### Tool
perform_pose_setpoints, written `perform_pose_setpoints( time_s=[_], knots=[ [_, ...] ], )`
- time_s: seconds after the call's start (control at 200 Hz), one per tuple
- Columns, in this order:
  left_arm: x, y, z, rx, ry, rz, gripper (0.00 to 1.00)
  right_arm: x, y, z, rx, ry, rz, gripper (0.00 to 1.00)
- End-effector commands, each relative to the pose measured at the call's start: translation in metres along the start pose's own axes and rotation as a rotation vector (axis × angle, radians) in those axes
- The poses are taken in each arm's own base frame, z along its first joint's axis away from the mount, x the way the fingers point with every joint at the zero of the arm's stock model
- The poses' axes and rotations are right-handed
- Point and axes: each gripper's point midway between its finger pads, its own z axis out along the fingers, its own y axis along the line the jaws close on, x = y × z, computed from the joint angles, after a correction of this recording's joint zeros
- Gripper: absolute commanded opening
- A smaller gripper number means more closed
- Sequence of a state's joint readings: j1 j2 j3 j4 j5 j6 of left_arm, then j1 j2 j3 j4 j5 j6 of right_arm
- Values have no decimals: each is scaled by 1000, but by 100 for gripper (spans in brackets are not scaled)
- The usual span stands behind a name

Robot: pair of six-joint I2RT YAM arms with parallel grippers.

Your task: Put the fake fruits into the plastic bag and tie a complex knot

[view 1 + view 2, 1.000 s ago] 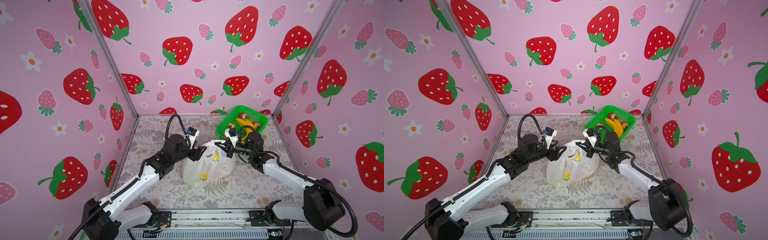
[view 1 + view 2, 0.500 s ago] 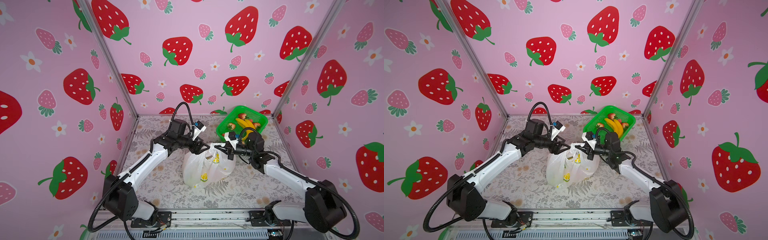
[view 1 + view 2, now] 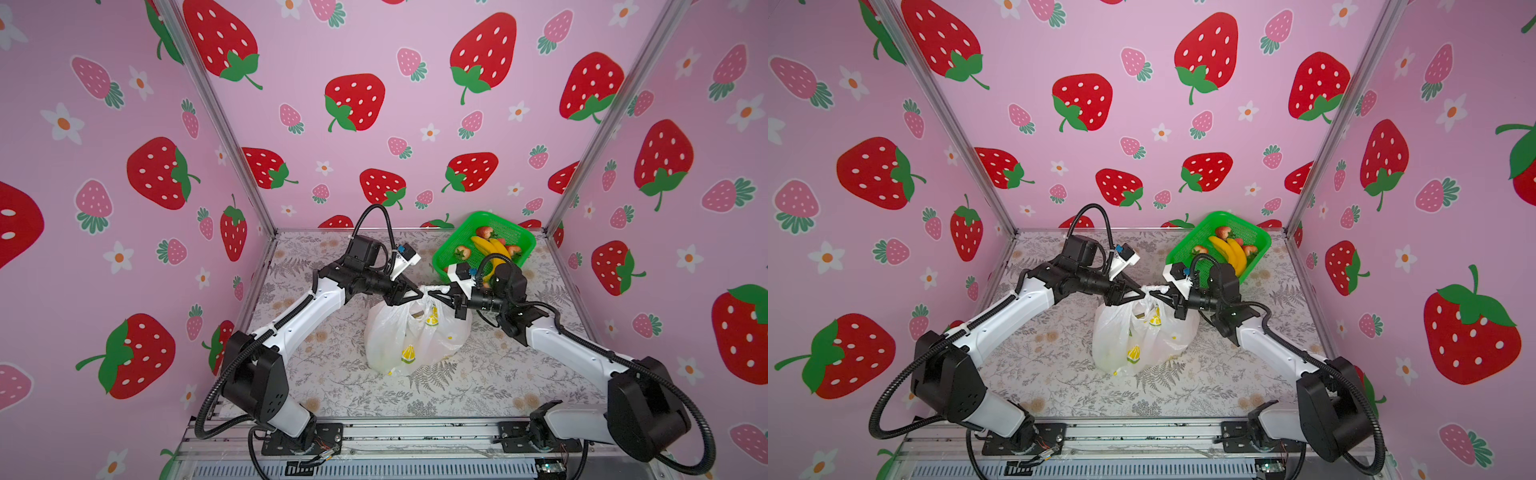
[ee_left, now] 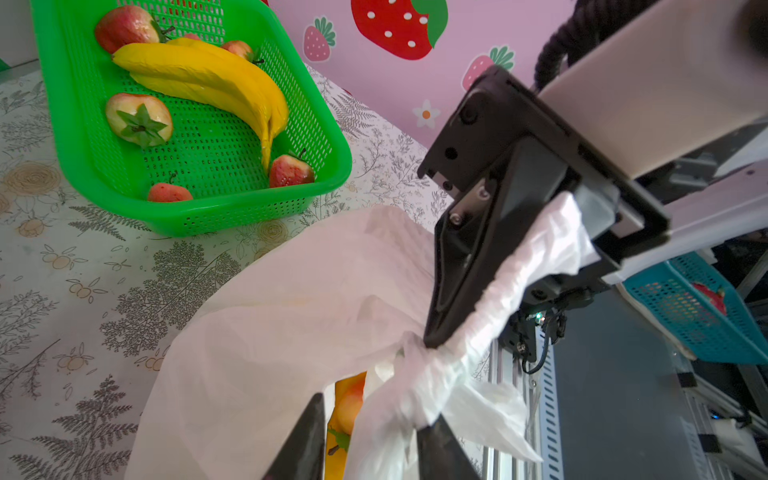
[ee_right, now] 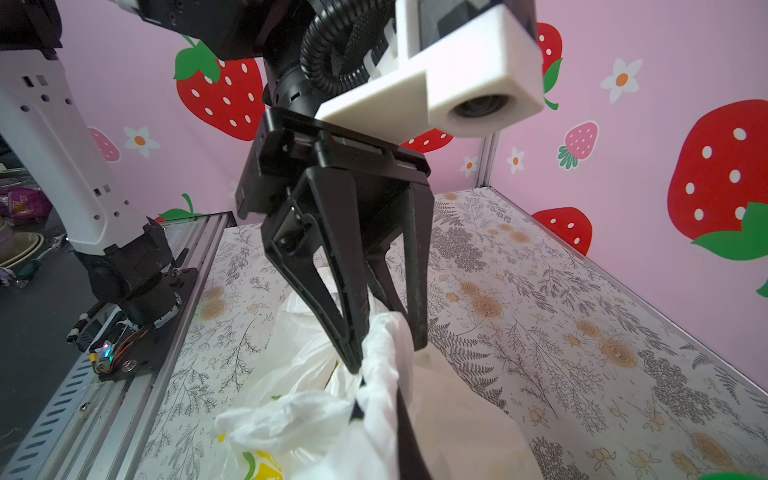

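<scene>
The plastic bag (image 3: 415,338) (image 3: 1142,336) stands mid-table, and an orange-yellow fake fruit (image 4: 349,405) shows through its mouth. Its white handles (image 3: 432,289) (image 4: 490,299) are bunched into a twist (image 4: 415,365); I cannot tell whether that is a tied knot. My left gripper (image 3: 417,296) (image 4: 374,440) straddles one handle strip just left of the twist: one finger touches it and a gap shows at the other. My right gripper (image 3: 446,297) (image 5: 382,419) is shut on the other handle strip. More fake fruits, bananas (image 3: 492,249) (image 4: 216,79) and strawberries (image 4: 139,120), lie in the basket.
The green mesh basket (image 3: 525,243) (image 4: 249,212) sits at the back right corner, just behind my right wrist. Pink walls close three sides. A metal rail (image 3: 395,432) runs along the front edge. A teal basket (image 4: 698,307) stands beyond that rail.
My left arm swung round toward the back and came in at the bag's top from the left, and its jaws narrowed round a handle. The right gripper kept its hold and barely moved.
</scene>
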State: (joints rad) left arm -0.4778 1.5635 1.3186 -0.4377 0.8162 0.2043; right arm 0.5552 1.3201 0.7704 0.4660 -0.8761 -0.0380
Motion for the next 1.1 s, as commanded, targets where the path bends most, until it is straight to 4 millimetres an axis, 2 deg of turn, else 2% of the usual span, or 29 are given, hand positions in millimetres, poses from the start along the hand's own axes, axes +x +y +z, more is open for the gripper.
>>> perform_pose_setpoints(
  time_s=[0.0,0.1,0.14,0.18,0.23,0.34,0.44,0.59,0.635,0.675,1.096],
  knots=[
    [-17,-9,-6,26,-27,43,25,-13,0,1,-15,-20,-30,0],
    [-19,-8,-7,10,-34,45,9,-14,-2,0,0,-20,-30,0],
    [-19,-6,-8,-2,-35,46,7,-14,-3,0,7,-18,-31,0],
    [-18,-6,-8,-11,-35,54,0,-14,-4,-1,17,-16,-34,3],
    [-18,-6,-10,-25,-35,72,0,-13,-5,-2,29,-5,-38,8],
    [-16,-7,-14,-45,-36,133,0,-8,-7,-5,55,30,-59,26],
    [-16,-10,-16,-49,-48,191,0,0,-5,-7,57,68,-80,39],
    [-15,-17,-17,-28,-51,258,0,9,0,-5,7,113,-80,51],
    [-14,-19,-15,-19,-46,270,0,10,0,-3,-8,117,-74,51],
    [-12,-20,-14,-16,-40,280,0,10,0,-1,-21,117,-69,57],
    [-1,-18,-9,-53,16,329,0,11,8,6,-125,132,-63,78]
  ],
)
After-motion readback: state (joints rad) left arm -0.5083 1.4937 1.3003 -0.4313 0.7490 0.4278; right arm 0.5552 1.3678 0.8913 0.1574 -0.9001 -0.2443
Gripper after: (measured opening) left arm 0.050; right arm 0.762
